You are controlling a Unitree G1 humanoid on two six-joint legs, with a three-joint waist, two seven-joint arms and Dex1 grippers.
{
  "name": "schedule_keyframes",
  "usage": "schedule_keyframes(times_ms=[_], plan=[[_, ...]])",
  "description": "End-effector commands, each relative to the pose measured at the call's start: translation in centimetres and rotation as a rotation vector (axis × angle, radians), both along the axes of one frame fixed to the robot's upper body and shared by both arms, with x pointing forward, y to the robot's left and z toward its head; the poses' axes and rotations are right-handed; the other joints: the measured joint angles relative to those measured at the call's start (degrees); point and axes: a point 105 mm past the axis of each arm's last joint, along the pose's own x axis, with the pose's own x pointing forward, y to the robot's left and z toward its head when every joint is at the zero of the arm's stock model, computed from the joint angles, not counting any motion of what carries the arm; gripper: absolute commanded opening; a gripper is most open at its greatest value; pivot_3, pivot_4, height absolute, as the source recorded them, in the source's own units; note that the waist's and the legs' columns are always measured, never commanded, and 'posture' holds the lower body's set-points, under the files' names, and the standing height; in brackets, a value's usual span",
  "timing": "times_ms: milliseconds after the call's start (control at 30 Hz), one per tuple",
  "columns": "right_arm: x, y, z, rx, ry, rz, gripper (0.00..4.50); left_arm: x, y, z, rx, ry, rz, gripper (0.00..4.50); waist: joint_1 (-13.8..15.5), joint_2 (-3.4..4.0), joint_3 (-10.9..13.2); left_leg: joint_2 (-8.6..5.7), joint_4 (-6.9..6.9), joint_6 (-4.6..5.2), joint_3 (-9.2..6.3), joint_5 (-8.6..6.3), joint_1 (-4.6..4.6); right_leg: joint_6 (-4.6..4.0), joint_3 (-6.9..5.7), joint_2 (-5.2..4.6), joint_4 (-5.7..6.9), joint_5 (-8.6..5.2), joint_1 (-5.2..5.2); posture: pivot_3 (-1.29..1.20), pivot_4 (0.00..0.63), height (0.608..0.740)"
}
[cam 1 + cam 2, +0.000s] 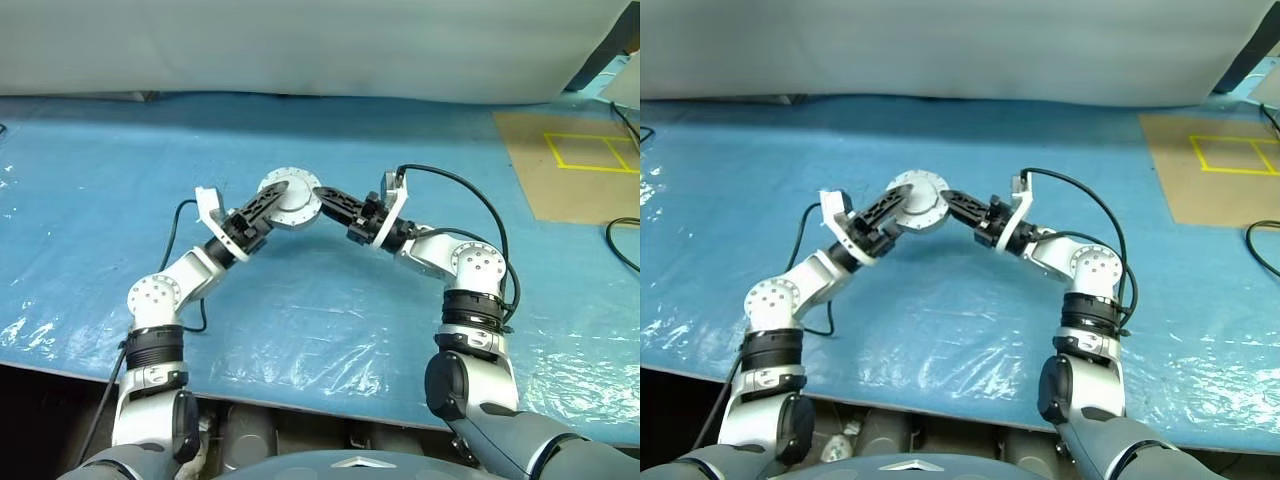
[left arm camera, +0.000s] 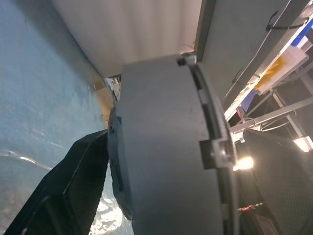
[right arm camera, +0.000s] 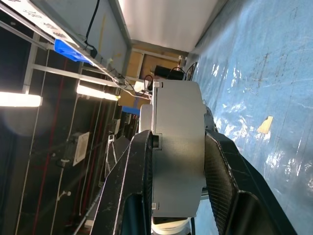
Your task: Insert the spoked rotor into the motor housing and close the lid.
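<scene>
The housing (image 1: 288,198) hangs in the air above the blue surface (image 1: 90,180), between the two end effectors, at the middle of the scene. Its round silver face with rim tabs tips toward the camera, so it looks closed, with the lid (image 3: 146,161) seated against the body along a thin seam. The rotor is not visible; I judge it is inside, though I cannot confirm that.

The right end effector (image 3: 178,161) is clamped on the housing, one finger on each flat face, squeezing lid and body together. The left end effector (image 1: 262,208) is just left of the housing with its fingers spread wide. One dark finger (image 2: 68,191) lies close along the near face, and I cannot tell whether it touches.

The main risk, as I see it, is that the grip relies on one pair of fingers across a smooth, heavy metal piece. If the left fingers push sideways before closing, the housing could pivot or slip out and drop onto the plastic-covered surface. If the lid is not latched, loosening the right grip could let it swing open.
</scene>
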Motion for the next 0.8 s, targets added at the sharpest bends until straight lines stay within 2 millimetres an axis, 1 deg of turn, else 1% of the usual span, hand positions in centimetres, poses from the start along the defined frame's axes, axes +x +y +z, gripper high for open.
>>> schedule_keyframes(times_ms=[33, 67, 167, 200, 267, 300, 367, 433, 533, 567, 633, 700, 733, 800], plan=[[-0.5, -0.1, 2.4, 0.054, -0.097, 0.004, 1.13, 0.2, -0.2, 0.4, 0.033, -0.044, 0.011, 4.49, 0.0, 0.0, 0.0, 0.0, 0.0, 0.0, -0.01, 0.0, 0.0, 0.0, 0.0, 0.0, 0.02, 0.0, 0.0, 0.0, 0.15, 0.74], [-0.4, -0.2, 2.3, 0.052, -0.094, 0.0, 1.13, 0.3, -0.1, 0.3, 0.04, -0.047, 0.021, 4.49, 0.0, 0.0, 0.0, 0.01, 0.0, 0.0, -0.02, 0.0, 0.01, 0.0, -0.01, 0.01, 0.04, 0.0, 0.0, 0.0, 0.15, 0.74], [-0.3, -0.2, 2.2, 0.051, -0.089, -0.005, 1.13, 1.0, 0.2, -0.4, 0.088, -0.048, 0.089, 3.9, 0.0, 0.0, 0.0, 0.0, 0.02, 0.0, -0.04, 0.0, 0.01, 0.0, -0.02, 0.0, 0.07, 0.0, 0.0, 0.0, 0.15, 0.74], [-0.3, -0.2, 2.2, 0.051, -0.089, -0.006, 1.13, 1.0, 0.2, -0.4, 0.09, -0.055, 0.09, 3.65, 0.0, 0.0, 0.0, 0.0, 0.03, 0.0, -0.05, 0.0, 0.0, 0.0, -0.03, 0.0, 0.07, 0.0, 0.0, 0.0, 0.15, 0.74], [-0.3, -0.2, 2.2, 0.053, -0.087, -0.008, 1.13, 0.9, 0.1, 0.1, 0.05, -0.063, 0.076, 2.96, 0.0, 0.0, 0.0, -0.01, 0.06, 0.0, -0.06, 0.0, -0.02, 0.0, -0.03, -0.01, 0.08, 0.0, 0.0, 0.0, 0.15, 0.74], [-0.3, -0.2, 2.2, 0.055, -0.087, -0.009, 1.13, 0.8, 0.1, 0.4, 0.032, -0.066, 0.07, 2.71, 0.0, 0.0, 0.0, -0.02, 0.07, 0.0, -0.06, 0.0, -0.03, 0.0, -0.03, -0.02, 0.09, 0.0, 0.0, 0.0, 0.15, 0.74], [-0.3, -0.2, 2.1, 0.058, -0.079, -0.01, 1.13, 0.7, 0.0, 1.2, -0.013, -0.08, 0.063, 2.7, 0.0, 0.0, 0.0, -0.01, 0.08, 0.0, -0.08, 0.0, -0.03, 0.0, -0.04, -0.01, 0.1, 0.0, 0.0, 0.0, 0.15, 0.74], [-0.3, -0.1, 1.9, 0.059, -0.07, -0.006, 1.13, 0.8, -0.3, 1.4, -0.01, -0.09, 0.064, 2.66, 0.0, 0.0, 0.0, -0.01, 0.08, 0.0, -0.08, 0.0, -0.03, -0.01, -0.04, -0.01, 0.12, 0.0, 0.0, 0.0, 0.15, 0.74], [-0.4, 0.0, 1.8, 0.064, -0.066, 0.002, 1.13, -0.1, -0.5, 2.3, -0.06, -0.143, 0.028, 2.65, 0.0, -0.01, 0.0, -0.01, 0.1, 0.0, -0.08, 0.0, -0.02, -0.01, -0.04, -0.02, 0.15, 0.0, 0.0, 0.0, 0.15, 0.74], [-0.4, 0.0, 1.7, 0.061, -0.063, 0.003, 1.13, -0.3, -0.7, 2.4, -0.064, -0.14, 0.017, 2.64, 0.0, -0.01, 0.0, -0.01, 0.1, 0.01, -0.08, 0.0, -0.02, -0.01, -0.04, -0.01, 0.15, 0.0, 0.0, 0.0, 0.15, 0.74], [-0.4, 0.0, 1.6, 0.054, -0.056, 0.004, 1.13, 0.0, -1.2, 1.8, -0.01, -0.107, 0.018, 2.64, 0.0, -0.01, 0.0, 0.0, 0.1, 0.01, -0.08, 0.0, -0.02, -0.02, -0.04, -0.01, 0.15, -0.01, 0.0, 0.0, 0.15, 0.74], [-0.5, 0.2, 1.5, 0.048, -0.05, 0.009, 1.13, -0.2, -1.4, 2.2, -0.031, -0.124, 0.006, 2.64, 0.0, -0.01, 0.0, 0.0, 0.1, 0.01, -0.09, 0.0, -0.03, -0.02, -0.04, -0.02, 0.15, -0.01, 0.0, 0.0, 0.15, 0.74], [-0.5, 0.3, 1.3, 0.04, -0.042, 0.006, 1.13, -0.5, -1.2, 2.6, -0.066, -0.141, 0.001, 2.64, 0.0, -0.01, 0.0, -0.01, 0.11, 0.01, -0.09, 0.0, -0.03, -0.02, -0.04, -0.02, 0.15, -0.01, 0.0, 0.0, 0.15, 0.74], [-0.4, 0.3, 1.1, 0.033, -0.03, -0.001, 1.13, -0.6, -1.0, 2.7, -0.075, -0.144, 0.008, 2.64, 0.0, -0.01, 0.0, -0.01, 0.11, 0.01, -0.09, 0.0, -0.03, -0.01, -0.04, -0.03, 0.15, -0.01, 0.0, 0.0, 0.15, 0.74]])
